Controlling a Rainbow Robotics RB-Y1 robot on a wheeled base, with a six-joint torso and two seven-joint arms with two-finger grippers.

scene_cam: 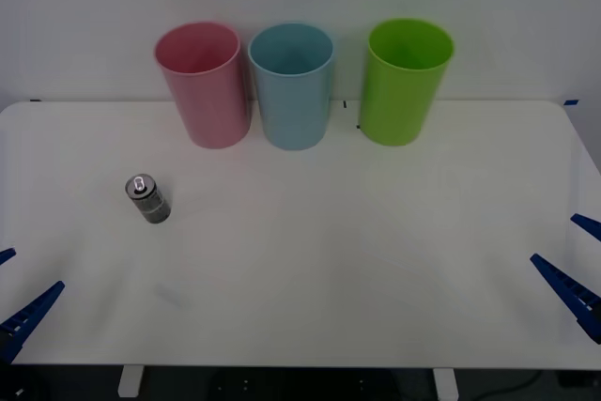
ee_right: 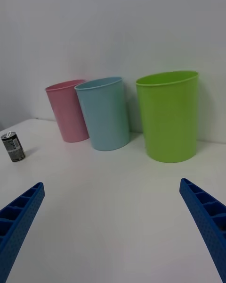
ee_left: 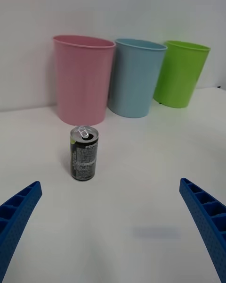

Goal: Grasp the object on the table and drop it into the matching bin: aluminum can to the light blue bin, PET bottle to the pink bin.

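The can (scene_cam: pixel 147 198) stands upright on the white surface (scene_cam: pixel 357 251), nearer to me than the pink bin (scene_cam: pixel 204 83) and a little to its left, well apart from it. Just right of the pink bin is the light blue bin (scene_cam: pixel 292 84), and right of that, after a small gap, the green bin (scene_cam: pixel 406 80); all three stand before a plain pale wall. My left end effector (ee_left: pixel 113 226) faces the can from the near side, spread wide and holding nothing. My right end effector (ee_right: pixel 113 226) hovers far to the right of the can, equally wide open and empty.
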